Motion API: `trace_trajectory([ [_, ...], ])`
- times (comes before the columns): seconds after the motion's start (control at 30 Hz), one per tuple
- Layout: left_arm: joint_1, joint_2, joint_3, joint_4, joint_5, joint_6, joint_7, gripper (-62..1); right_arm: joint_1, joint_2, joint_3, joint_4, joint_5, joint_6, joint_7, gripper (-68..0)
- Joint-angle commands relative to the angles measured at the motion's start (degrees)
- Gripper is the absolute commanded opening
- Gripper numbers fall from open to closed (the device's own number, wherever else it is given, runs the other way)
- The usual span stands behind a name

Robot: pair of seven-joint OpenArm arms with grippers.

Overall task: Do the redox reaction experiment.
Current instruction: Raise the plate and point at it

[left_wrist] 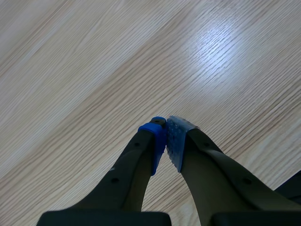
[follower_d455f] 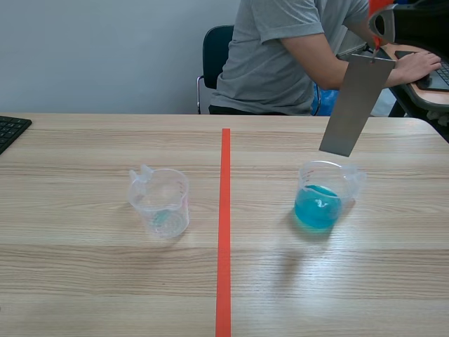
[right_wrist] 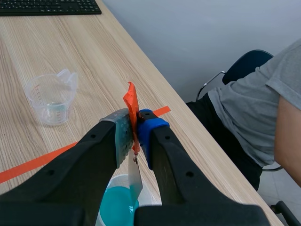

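Finds a flat grey metal strip (follower_d455f: 356,105) hanging in the air, slightly tilted, over a clear plastic beaker holding blue liquid (follower_d455f: 321,195). Places the strip's lower end just above the beaker's rim in the scene view, apart from the liquid. Records an orange-red tab (right_wrist: 131,106) at the strip's upper end, pinched by the right jaws, which are clenched on it between a grey-green pad and a blue pad (right_wrist: 149,129). Confirms in the right wrist view the strip (right_wrist: 135,176) hanging below those jaws, directly above the beaker (right_wrist: 117,202).

Locates the beaker on the light wooden tabletop (follower_d455f: 105,281), right of the orange-red tape line (follower_d455f: 224,225). Notes a second clear plastic measuring cup with a spout (follower_d455f: 160,202), upright, left of the line and well apart from the beaker.

Shows the left jaws pressed together on nothing, pads (left_wrist: 175,139) touching, above bare wood.

Marks a black keyboard (follower_d455f: 10,130) at the tabletop's far left edge. Registers a person in a grey T-shirt (follower_d455f: 280,56) seated on a dark chair (follower_d455f: 217,49) beyond the far edge, turned toward a side desk.
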Motion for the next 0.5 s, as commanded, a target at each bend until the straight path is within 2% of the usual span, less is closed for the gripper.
trace_trajectory([
  [0.0, -0.33, 0.28, 0.22, 1.18, 0.09, 0.11, -0.55, -57.8, 0.85, 0.94, 1.33, 0.52, 0.63, 0.33, 0.68, -66.9],
  [0.23, -0.31, 0.02, 0.22, 1.20, 0.50, 0.11, -1.03, -57.8, 0.85, 0.92, 1.33, 0.52, 0.61, 0.33, 0.68, -66.9],
  [0.47, -0.31, -3.63, 0.22, 2.38, 0.48, 0.33, -10.10, -57.8, 0.85, 0.92, 1.33, 0.52, 0.59, 0.33, 0.66, -66.9],
])
